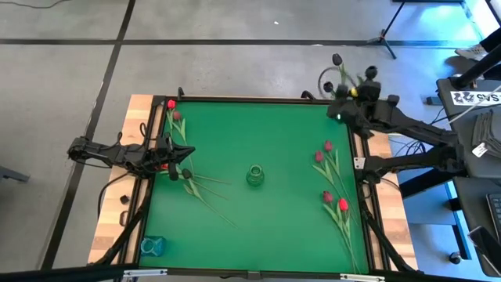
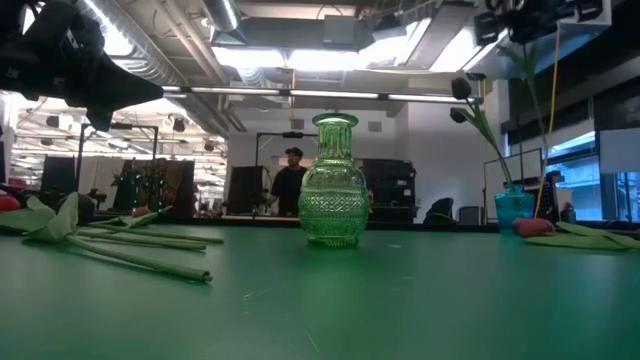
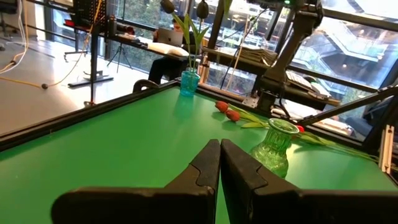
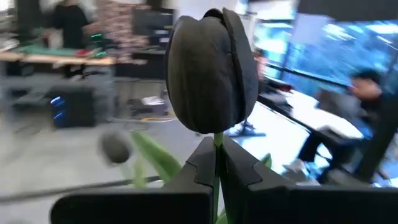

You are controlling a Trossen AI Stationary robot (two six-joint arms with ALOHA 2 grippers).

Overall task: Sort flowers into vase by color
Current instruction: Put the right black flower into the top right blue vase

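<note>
My right hand (image 4: 216, 163) is clamped on a black tulip (image 4: 214, 71), its matte closed head upright just above the fingers. Below it, the blue vase (image 3: 189, 81) holds two black ones. Red tulips (image 1: 335, 200) lie on the surface (image 1: 266, 141); the green vase (image 1: 254, 175) stands empty. My left hand (image 3: 220, 163) waits closed, empty.

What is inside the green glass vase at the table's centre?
Nothing visible: the green vase looks empty, no stem rising from its neck. Its patterned glass hides the very bottom.

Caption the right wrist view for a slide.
Right gripper shut on the stem of a black tulip, its head upright just above the jaws, blurred room behind.
</note>
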